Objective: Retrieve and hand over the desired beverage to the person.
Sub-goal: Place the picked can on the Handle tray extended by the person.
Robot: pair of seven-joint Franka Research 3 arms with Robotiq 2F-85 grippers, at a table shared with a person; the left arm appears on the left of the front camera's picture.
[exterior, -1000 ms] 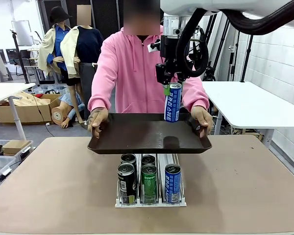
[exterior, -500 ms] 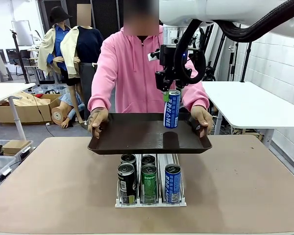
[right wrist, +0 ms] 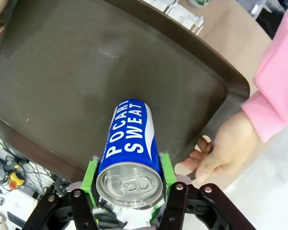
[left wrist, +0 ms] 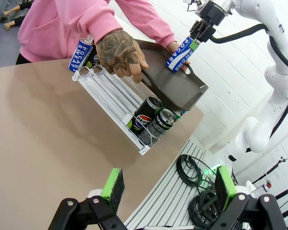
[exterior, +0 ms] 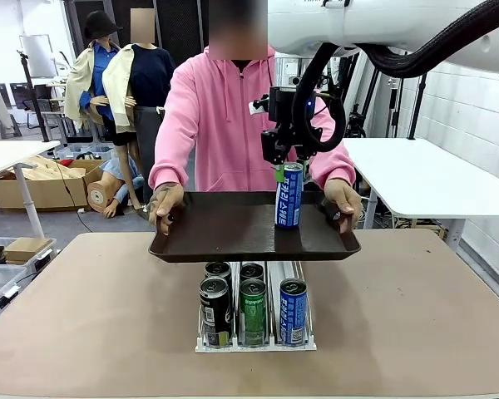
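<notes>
My right gripper (exterior: pixel 285 165) is shut on the top of a blue Pocari Sweat can (exterior: pixel 289 196), which it holds upright over the right part of a dark brown tray (exterior: pixel 233 248). The can's base is down at the tray floor; whether it touches I cannot tell. The person (exterior: pixel 224 116), in a pink hooded sweatshirt, holds the tray by both ends above the table. In the right wrist view the green pads (right wrist: pixel 90 173) clamp the can (right wrist: pixel 127 143) above the tray (right wrist: pixel 62 62). My left gripper (left wrist: pixel 168 191) hangs open over the table, holding nothing.
A white rack (exterior: pixel 254 342) with black, green and blue cans stands on the brown table (exterior: pixel 91 316), right under the tray. The person's hands (exterior: pixel 166 204) grip the tray rims. Another white table (exterior: pixel 424 174) stands at the right.
My right gripper has come down and slightly left with the blue can, bringing its base from above the tray to the tray floor. The tray, the person's hands and my left gripper have stayed put.
</notes>
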